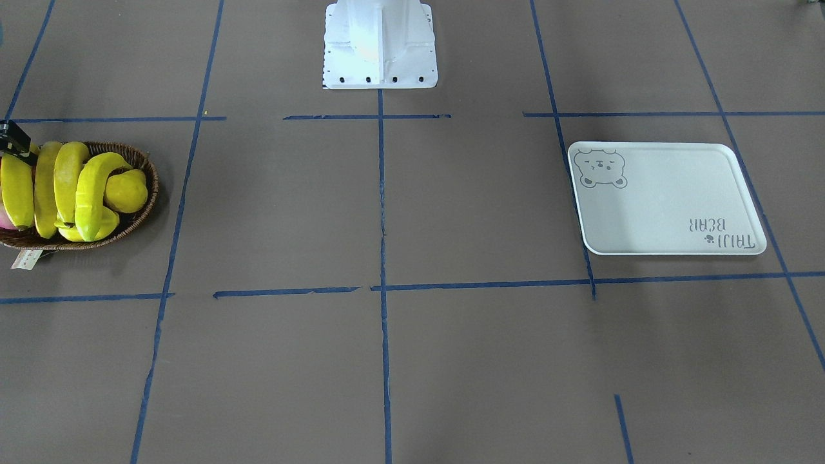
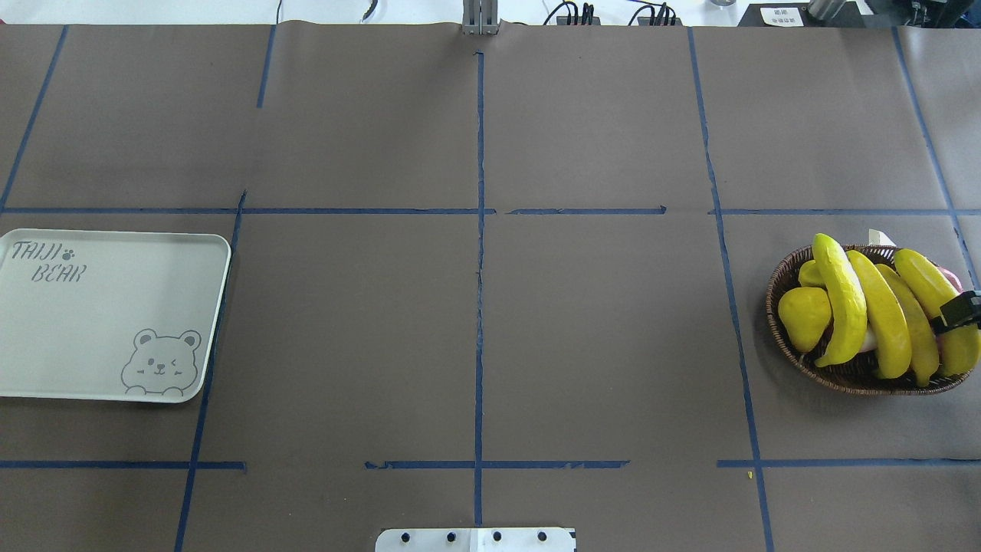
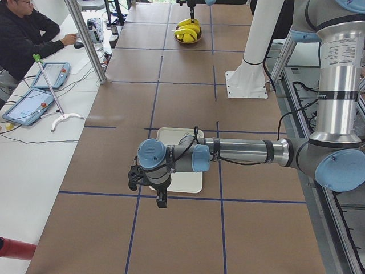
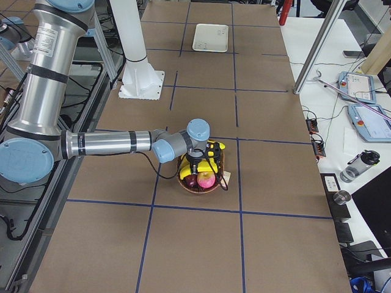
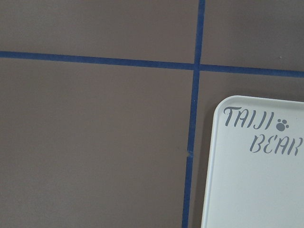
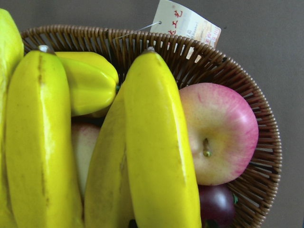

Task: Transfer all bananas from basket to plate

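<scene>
four bananas [image 2: 881,314] lie side by side in the wicker basket [image 2: 782,337] on the robot's right; the plate [image 2: 100,322] lies well apart on its left. the right gripper [image 2: 959,311] hangs over the bananas and the left gripper [image 3: 161,198] near the plate; the right is partly open, but whether the left is parted or closed cannot be told.

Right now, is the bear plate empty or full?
Empty. The plate shows only its bear drawing and lettering; the bananas all lie in the basket.
</scene>
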Controlling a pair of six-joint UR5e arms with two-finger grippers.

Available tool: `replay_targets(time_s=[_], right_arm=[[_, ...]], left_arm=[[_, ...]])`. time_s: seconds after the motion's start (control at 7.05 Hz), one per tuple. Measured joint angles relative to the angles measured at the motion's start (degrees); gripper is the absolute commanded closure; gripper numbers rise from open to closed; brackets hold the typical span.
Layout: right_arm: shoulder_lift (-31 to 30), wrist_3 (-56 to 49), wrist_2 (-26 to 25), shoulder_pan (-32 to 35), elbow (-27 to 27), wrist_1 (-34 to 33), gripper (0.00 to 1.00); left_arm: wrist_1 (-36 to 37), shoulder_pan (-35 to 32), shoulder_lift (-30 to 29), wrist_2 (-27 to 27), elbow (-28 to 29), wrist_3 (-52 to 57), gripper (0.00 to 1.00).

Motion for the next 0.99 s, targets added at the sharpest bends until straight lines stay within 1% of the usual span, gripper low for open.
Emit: replay_targets(time_s=[0.14, 0.28, 0.57, 0.99], right_arm=[[0.0, -0.1, 0.1, 0.1, 0.3, 0.0, 0.97], [0.0, -0.3, 0.3, 0.9, 0.7, 0.0, 0.99], [-0.3, -1.0, 1.3, 5.3, 3.3, -0.4, 1.0], [-0.5, -1.0, 7.2, 14.7, 11.6, -1.2, 1.0]], left_arm=[[0.0, 0.0, 0.0, 0.0, 0.0, 0.0, 0.0], [0.0, 0.0, 0.0, 0.0, 0.0, 0.0, 0.0], [0.1, 0.0, 0.0, 0.0, 0.0, -0.1, 0.0], [0.1, 0.0, -0.2, 0.0, -0.1, -0.1, 0.0]])
